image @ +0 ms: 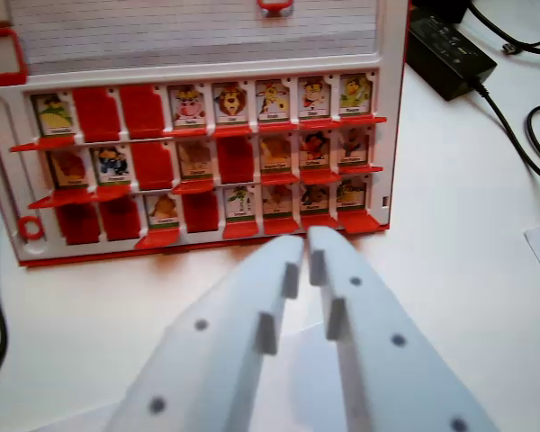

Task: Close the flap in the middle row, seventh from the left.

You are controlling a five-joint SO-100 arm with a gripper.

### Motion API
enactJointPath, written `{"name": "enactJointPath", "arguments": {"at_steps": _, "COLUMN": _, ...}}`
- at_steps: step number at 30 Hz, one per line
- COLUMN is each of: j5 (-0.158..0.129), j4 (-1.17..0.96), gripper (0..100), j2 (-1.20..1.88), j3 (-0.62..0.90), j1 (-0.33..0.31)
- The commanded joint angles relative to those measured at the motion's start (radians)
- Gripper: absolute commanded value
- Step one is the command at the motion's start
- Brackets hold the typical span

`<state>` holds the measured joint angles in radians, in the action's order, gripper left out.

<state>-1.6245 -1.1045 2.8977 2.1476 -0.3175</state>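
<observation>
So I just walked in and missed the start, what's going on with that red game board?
A robot arm's white gripper hovers just in front of a red and white flip-card game board standing on a white table. Its jaws are nearly together and hold nothing. On the board, some flaps are folded down open showing character pictures while others are closed and red. The middle row's seventh flap is folded down open, showing its picture, and the gripper isn't touching it. A black power adapter lies to the wrist view's right.

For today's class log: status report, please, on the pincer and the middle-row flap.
Pincer nearly shut, empty, short of the board. Seventh flap in middle row still folded down open. Nothing in the way.
</observation>
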Motion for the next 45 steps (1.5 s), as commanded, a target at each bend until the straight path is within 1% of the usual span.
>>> {"name": "enactJointPath", "arguments": {"at_steps": 1, "j5": -0.04, "j4": 0.144, "gripper": 0, "j2": -0.141, "j3": 0.035, "j1": -0.077}}
{"name": "enactJointPath", "arguments": {"at_steps": 4, "j5": -0.092, "j4": 0.272, "gripper": 0, "j2": -0.178, "j3": 0.161, "j1": -0.121}}
{"name": "enactJointPath", "arguments": {"at_steps": 7, "j5": -0.117, "j4": 0.433, "gripper": 0, "j2": -0.219, "j3": 0.281, "j1": -0.155}}
{"name": "enactJointPath", "arguments": {"at_steps": 10, "j5": -0.12, "j4": 0.483, "gripper": 0, "j2": -0.267, "j3": 0.327, "j1": -0.169}}
{"name": "enactJointPath", "arguments": {"at_steps": 13, "j5": -0.117, "j4": 0.563, "gripper": 0, "j2": -0.299, "j3": 0.377, "j1": -0.163}}
{"name": "enactJointPath", "arguments": {"at_steps": 16, "j5": -0.107, "j4": 0.655, "gripper": 0, "j2": -0.35, "j3": 0.411, "j1": -0.156}}
{"name": "enactJointPath", "arguments": {"at_steps": 19, "j5": -0.109, "j4": 0.73, "gripper": 0, "j2": -0.405, "j3": 0.433, "j1": -0.144}}
{"name": "enactJointPath", "arguments": {"at_steps": 23, "j5": -0.118, "j4": 0.842, "gripper": 0, "j2": -0.477, "j3": 0.462, "j1": -0.118}}
{"name": "enactJointPath", "arguments": {"at_steps": 31, "j5": -0.132, "j4": 0.999, "gripper": 0, "j2": -0.646, "j3": 0.453, "j1": -0.091}}
{"name": "enactJointPath", "arguments": {"at_steps": 39, "j5": -0.147, "j4": 1.118, "gripper": 0, "j2": -0.778, "j3": 0.446, "j1": -0.097}}
{"name": "enactJointPath", "arguments": {"at_steps": 45, "j5": -0.15, "j4": 1.177, "gripper": 0, "j2": -0.859, "j3": 0.431, "j1": -0.104}}
